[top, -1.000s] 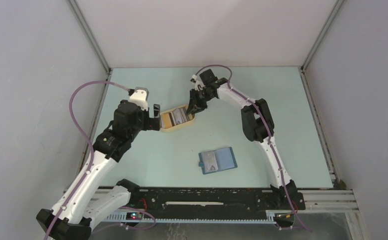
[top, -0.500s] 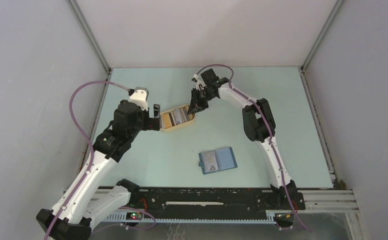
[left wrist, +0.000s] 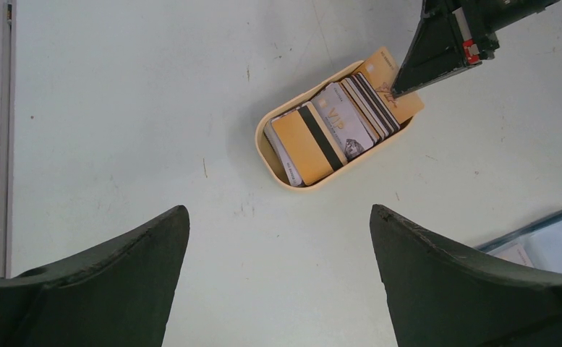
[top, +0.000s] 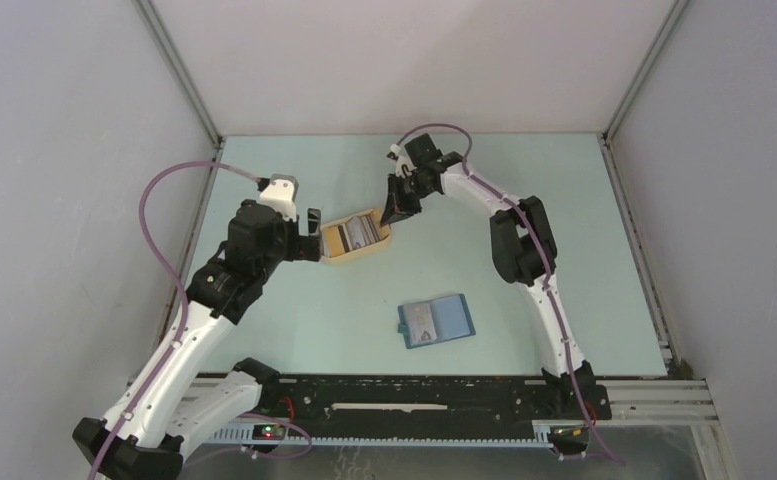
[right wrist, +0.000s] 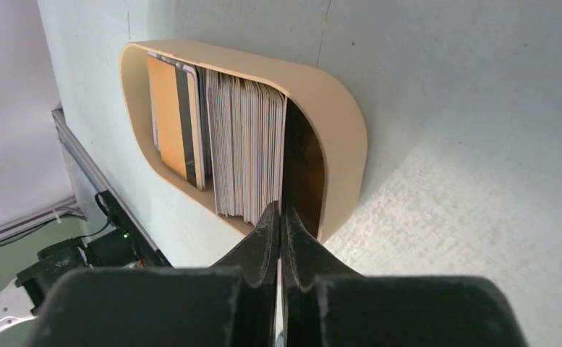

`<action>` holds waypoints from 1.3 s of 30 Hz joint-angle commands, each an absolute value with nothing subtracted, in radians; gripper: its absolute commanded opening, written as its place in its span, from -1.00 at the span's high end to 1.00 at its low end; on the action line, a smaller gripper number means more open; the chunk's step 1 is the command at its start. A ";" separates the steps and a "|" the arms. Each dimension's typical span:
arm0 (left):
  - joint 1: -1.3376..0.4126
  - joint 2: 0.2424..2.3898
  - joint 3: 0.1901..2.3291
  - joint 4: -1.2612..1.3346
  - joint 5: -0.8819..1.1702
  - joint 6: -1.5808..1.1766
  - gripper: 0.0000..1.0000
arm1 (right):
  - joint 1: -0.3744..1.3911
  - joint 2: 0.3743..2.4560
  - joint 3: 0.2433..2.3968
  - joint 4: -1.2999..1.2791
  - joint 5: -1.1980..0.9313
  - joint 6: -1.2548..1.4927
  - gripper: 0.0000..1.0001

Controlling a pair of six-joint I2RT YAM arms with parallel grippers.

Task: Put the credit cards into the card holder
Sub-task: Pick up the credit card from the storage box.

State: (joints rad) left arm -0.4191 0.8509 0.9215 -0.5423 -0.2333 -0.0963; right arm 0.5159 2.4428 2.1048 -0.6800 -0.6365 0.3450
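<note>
Credit cards (left wrist: 335,123) stand on edge in a packed row inside a tan oval tray (left wrist: 260,142) on the pale green counter (top: 614,250), left of centre and toward the back. At the tray's left end, a yellow-orange card with a black stripe (left wrist: 310,141) faces outward. At the opposite end, a second yellow-orange card (left wrist: 388,69) leans out over the rim.

The right fingers (right wrist: 279,220) are pressed together on this leaning card, which shows as a thin edge between their tips in the right wrist view. They come down at the tray's right end, just inside its wall.

The left fingers (top: 311,235) are spread wide and grip nothing. They hang well above the counter, clear of the tray.

The card holder (top: 436,321) lies open and flat on the counter, nearer the front edge and well apart from the tray, its lighter blue inside facing up. 1 pale card shows in its left half.
</note>
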 commanded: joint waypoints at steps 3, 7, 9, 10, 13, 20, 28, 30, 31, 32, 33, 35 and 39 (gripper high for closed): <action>-0.411 0.850 0.902 -0.526 -0.245 -0.078 -1.00 | 0.527 2.299 2.090 -0.689 -0.525 0.252 0.95; -0.412 0.848 0.902 -0.526 -0.246 -0.078 -1.00 | 0.529 2.266 2.071 -0.696 -0.491 0.216 0.97; -0.411 0.846 0.902 -0.526 -0.246 -0.079 -1.00 | 0.528 2.240 2.051 -0.700 -0.489 0.194 0.98; -0.411 0.845 0.901 -0.526 -0.245 -0.080 -1.00 | 0.527 2.221 2.038 -0.706 -0.493 0.175 0.98; -0.411 0.836 0.905 -0.526 -0.231 -0.084 -1.00 | 0.524 2.153 1.995 -0.745 -0.535 0.091 1.00; -0.412 0.762 0.886 -0.458 -0.066 -0.208 -1.00 | 0.481 1.850 1.708 -0.786 -0.803 -0.179 1.00; -0.411 0.596 0.642 -0.081 0.231 -0.534 -1.00 | 0.378 1.583 1.412 -0.823 -1.011 -0.337 1.00; -0.411 0.570 0.576 0.011 0.277 -0.610 -0.99 | 0.359 1.531 1.359 -0.825 -1.040 -0.364 1.00; -0.413 0.558 0.548 0.059 0.298 -0.644 -0.99 | 0.351 1.505 1.337 -0.824 -1.054 -0.373 1.00; -0.413 0.554 0.521 0.092 0.310 -0.672 -0.99 | 0.344 1.484 1.320 -0.821 -1.065 -0.379 1.00; -0.414 0.549 0.498 0.122 0.323 -0.708 -0.98 | 0.336 1.452 1.305 -0.818 -1.077 -0.383 1.00; -0.417 0.546 0.456 0.177 0.344 -0.754 -0.98 | 0.320 1.407 1.269 -0.797 -1.102 -0.380 1.00; -0.458 0.539 0.391 0.263 0.337 -0.796 -0.96 | 0.292 1.325 1.148 -0.693 -1.173 -0.361 1.00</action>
State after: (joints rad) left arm -0.4236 0.5537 0.4477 0.0795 0.2913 -0.6880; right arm 0.3153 1.4204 1.2205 -0.7925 -1.0603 -0.3393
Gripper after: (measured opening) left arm 0.985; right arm 0.008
